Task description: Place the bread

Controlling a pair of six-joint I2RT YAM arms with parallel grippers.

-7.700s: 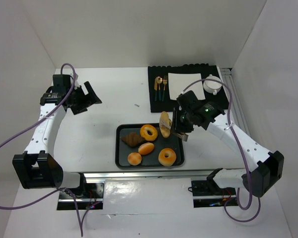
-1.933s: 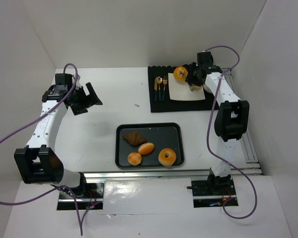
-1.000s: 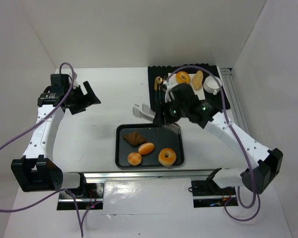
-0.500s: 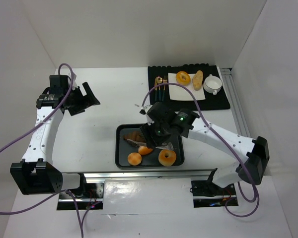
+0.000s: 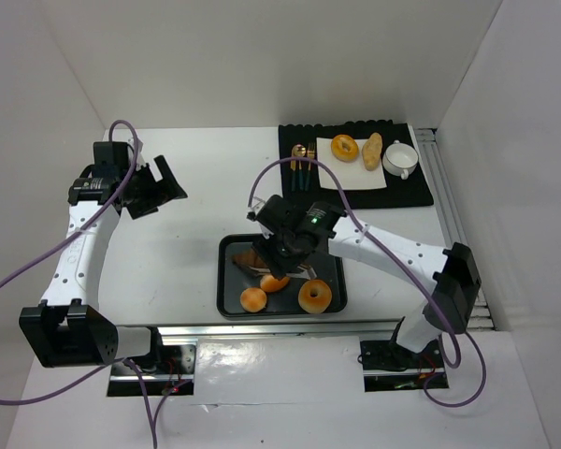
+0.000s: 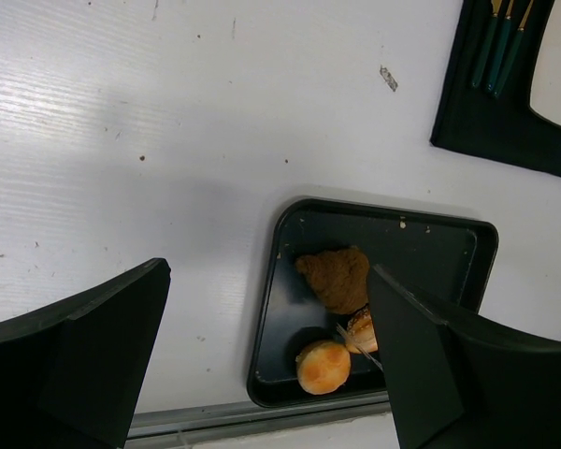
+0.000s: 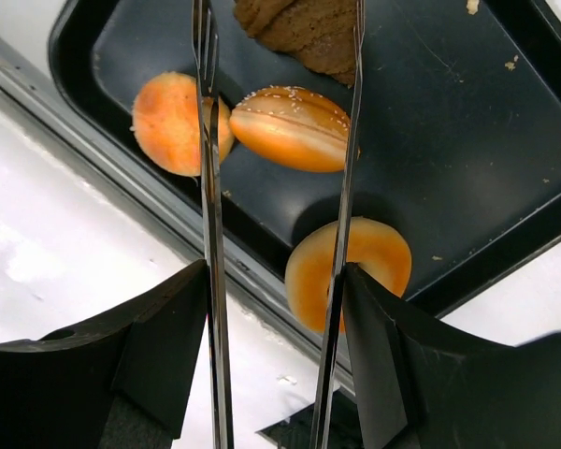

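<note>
A black tray (image 5: 222,281) holds a brown croissant (image 5: 248,262), a sesame roll (image 5: 275,282), a round bun (image 5: 253,299) and a donut (image 5: 314,296). My right gripper (image 5: 294,245) is part open, holding metal tongs (image 7: 208,187). The tongs' blades stand apart, one on each side of the sesame roll (image 7: 292,128), with the round bun (image 7: 168,122) to the left and the donut (image 7: 374,257) below. My left gripper (image 5: 164,182) is open and empty at the far left, high above the table. It looks down on the tray (image 6: 430,253).
A black mat (image 5: 411,192) at the back right carries a white napkin (image 5: 351,173) with a donut (image 5: 344,147) and a long bread (image 5: 372,150). A white cup (image 5: 399,159) and cutlery (image 5: 299,168) are also on it.
My right arm has swung from the mat, leaving a donut and a long bread on the napkin, down to the tray. The tongs now straddle the sesame roll. The left arm barely moved.
</note>
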